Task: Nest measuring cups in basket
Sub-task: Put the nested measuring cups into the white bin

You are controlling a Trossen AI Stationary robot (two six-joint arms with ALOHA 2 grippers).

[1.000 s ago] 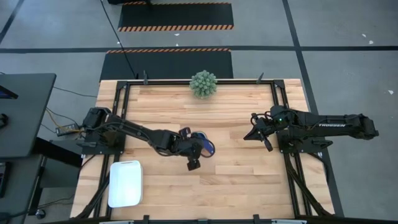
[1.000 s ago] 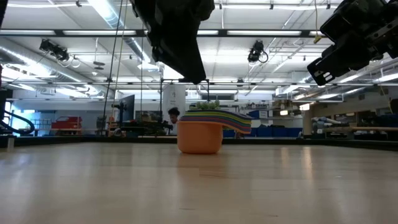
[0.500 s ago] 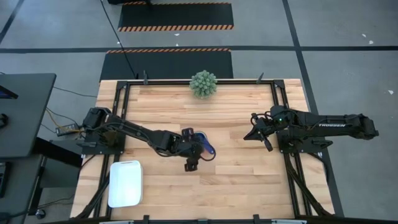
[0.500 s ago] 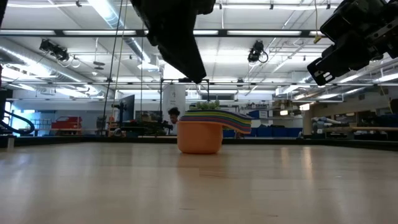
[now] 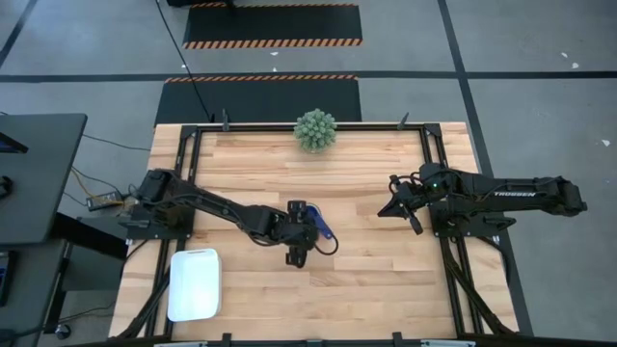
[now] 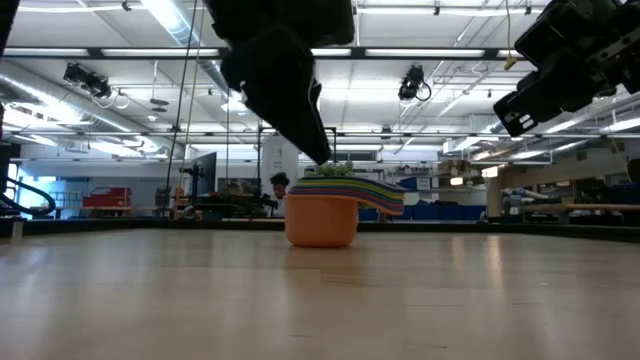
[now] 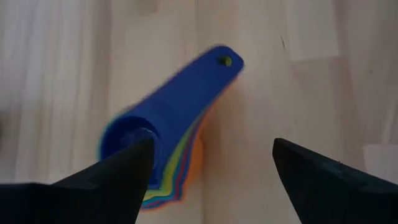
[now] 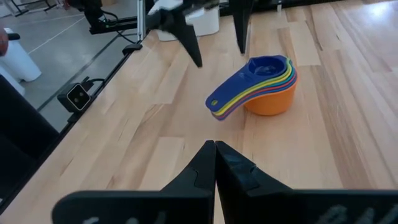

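The measuring cups [image 5: 313, 224] stand nested in one stack on the wooden table near its middle. The dark blue cup is on top and the orange one [image 6: 322, 222] outermost, with the handles [image 8: 224, 99] fanned to one side. My left gripper [image 5: 298, 231] hangs open just above the stack [image 7: 174, 112], one finger over the cups' bowls and the other out past the handles, and I see no touch. The white basket [image 5: 175, 289] lies at the near left corner, with nothing in it. My right gripper [image 5: 397, 207] waits shut above the table's right side.
A spiky green ball-shaped plant [image 5: 315, 129] stands at the middle of the far edge. Black rails [image 5: 436, 193] run along the table's left and right sides. Bare wood lies between the cups and the basket.
My left gripper has rolled about its own pointing line above the stack, and in the low view its fingertip now stands a little lower, close over the cups' top. The cups have stayed in place on the table.
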